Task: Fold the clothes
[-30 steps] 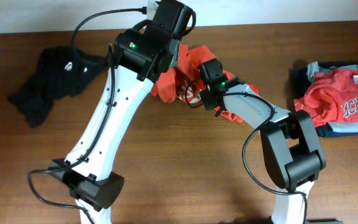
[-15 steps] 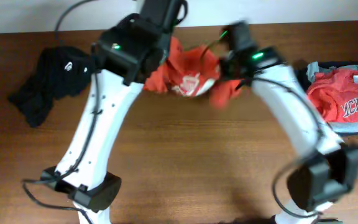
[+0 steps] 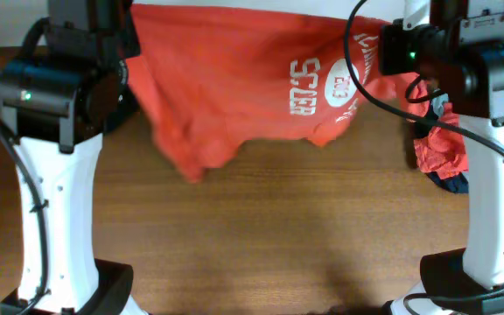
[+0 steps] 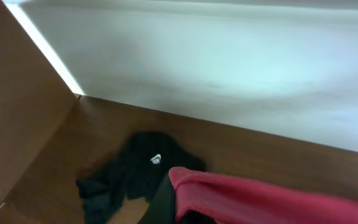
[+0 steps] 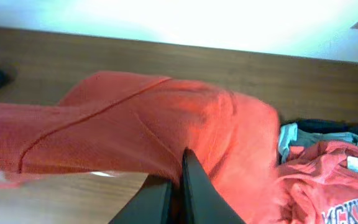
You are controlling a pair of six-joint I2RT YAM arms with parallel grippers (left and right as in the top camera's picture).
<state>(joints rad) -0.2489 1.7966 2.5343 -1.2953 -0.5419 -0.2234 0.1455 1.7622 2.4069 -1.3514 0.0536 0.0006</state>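
At the far left the black garment [image 4: 129,177] lay crumpled on the wooden table [image 3: 278,227], a small white mark on it, well apart from everything else and held by neither arm. The left gripper [image 4: 169,194] showed two dark fingers in its wrist view, with the red hem lying over most of one. Its jaws looked closed on that edge, though the pinch itself was below the frame.

From there the orange-red T-shirt [image 3: 234,79] ran across to the right, lifted off the table and stretched wide between the two arms. Its long axis ran left to right, from one gripper to the other, with each arm at its own end, so neither was nearer. The body sagged lowest toward the left, and the white print [image 3: 322,83] sat sideways toward the right (some of its letters too blurred to read). Whether the low edge touched the wood I could not tell.

The right gripper [image 5: 180,180] had its fingers drawn close together, with the red cloth running down into them. I judged the next move to be opening the right gripper to leave the shirt hanging from the left one.

No basket or bin was in view. Farthest right a loose pile of clothes [image 5: 328,180] lay on the table, with a red lettered top over grey and dark blue pieces.
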